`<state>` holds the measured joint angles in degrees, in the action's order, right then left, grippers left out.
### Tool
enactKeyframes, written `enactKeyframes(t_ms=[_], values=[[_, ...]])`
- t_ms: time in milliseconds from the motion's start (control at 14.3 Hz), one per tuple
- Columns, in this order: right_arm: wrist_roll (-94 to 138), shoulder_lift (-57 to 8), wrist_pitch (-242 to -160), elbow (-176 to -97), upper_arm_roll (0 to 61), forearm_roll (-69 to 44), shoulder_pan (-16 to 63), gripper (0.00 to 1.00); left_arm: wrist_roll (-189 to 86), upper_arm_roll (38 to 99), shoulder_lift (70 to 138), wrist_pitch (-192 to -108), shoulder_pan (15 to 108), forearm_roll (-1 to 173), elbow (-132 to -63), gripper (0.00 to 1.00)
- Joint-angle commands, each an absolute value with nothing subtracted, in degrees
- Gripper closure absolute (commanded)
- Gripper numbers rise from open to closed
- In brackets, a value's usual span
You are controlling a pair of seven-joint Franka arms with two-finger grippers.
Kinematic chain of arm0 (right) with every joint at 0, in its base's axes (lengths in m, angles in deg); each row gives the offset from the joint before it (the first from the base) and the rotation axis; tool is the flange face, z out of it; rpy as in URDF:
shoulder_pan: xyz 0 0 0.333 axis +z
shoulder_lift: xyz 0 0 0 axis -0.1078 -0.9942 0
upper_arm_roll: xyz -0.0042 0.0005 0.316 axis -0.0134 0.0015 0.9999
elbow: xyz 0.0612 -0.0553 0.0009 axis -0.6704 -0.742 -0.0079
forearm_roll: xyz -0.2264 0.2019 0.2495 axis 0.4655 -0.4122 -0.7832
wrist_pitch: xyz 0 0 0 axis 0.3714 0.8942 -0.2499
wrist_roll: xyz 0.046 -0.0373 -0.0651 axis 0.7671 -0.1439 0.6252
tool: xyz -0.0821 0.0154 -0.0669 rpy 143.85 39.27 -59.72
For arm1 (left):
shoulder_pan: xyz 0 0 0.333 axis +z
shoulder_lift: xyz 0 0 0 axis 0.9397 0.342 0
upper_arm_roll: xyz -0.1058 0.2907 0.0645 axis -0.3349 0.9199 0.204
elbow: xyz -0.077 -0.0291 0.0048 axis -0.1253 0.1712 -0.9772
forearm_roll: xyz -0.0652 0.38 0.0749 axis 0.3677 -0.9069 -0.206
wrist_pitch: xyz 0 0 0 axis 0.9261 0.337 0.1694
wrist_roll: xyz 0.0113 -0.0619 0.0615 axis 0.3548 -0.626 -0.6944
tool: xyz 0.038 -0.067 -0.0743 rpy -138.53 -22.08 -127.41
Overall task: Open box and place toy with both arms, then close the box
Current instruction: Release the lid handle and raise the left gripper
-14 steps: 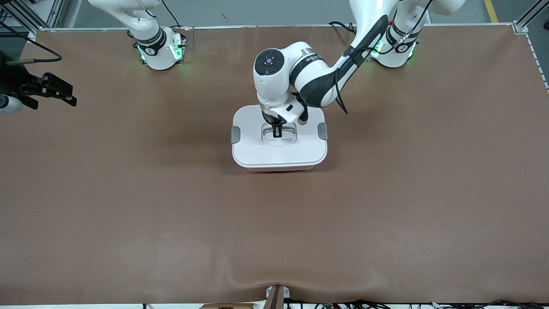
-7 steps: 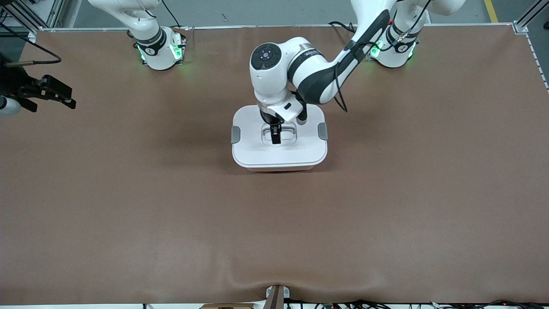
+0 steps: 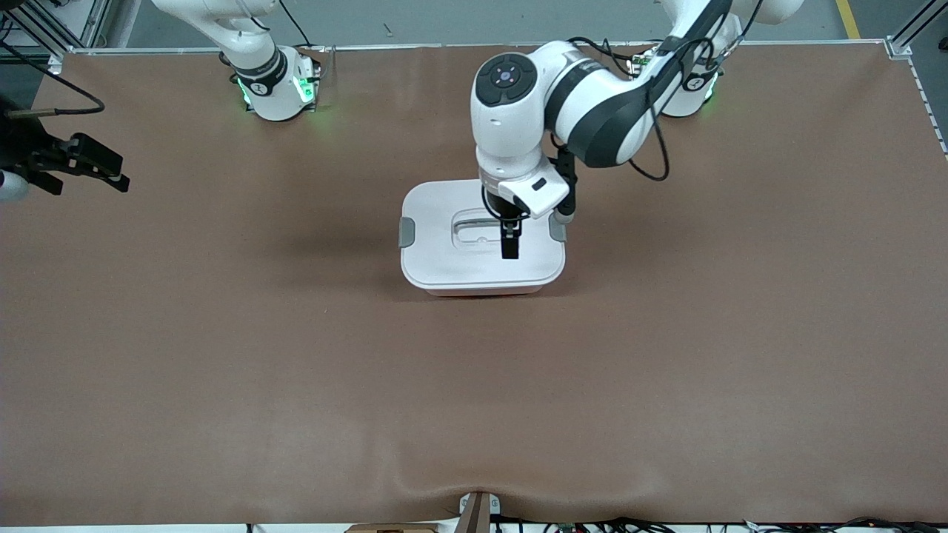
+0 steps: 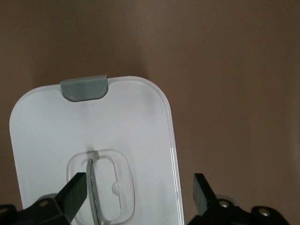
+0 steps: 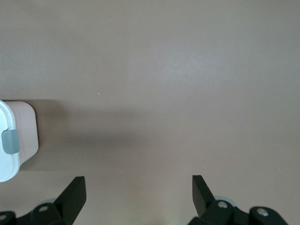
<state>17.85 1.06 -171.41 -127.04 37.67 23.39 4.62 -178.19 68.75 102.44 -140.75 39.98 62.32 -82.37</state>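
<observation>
The left gripper (image 3: 509, 244) has lifted off the lid's handle (image 3: 474, 231) and drifted toward its own base, jaws wide and empty. The box (image 3: 481, 240) sits mid-table, lid on, presumably finished. The right gripper (image 3: 81, 164) waits spread, empty, at its table end. No toy is visible.

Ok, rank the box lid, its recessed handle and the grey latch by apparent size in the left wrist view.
1. Box lid, largest by far.
2. Recessed handle, though partly cut off at the frame edge.
3. Grey latch, smallest.
</observation>
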Motion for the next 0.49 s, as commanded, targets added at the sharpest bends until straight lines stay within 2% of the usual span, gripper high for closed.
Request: enactKeyframes(t_ms=[0,418], values=[[16.5,1.3,-170.5,-126.9,38.3,23.8,4.0,0.00,-171.6,68.7,100.1,-136.8,41.2,62.3,-82.9,0.00],[16.7,1.3,-170.6,-126.1,38.4,23.8,4.0,0.00,-153.8,68.2,95.8,-132.8,47.8,65.7,-82.9,0.00]])
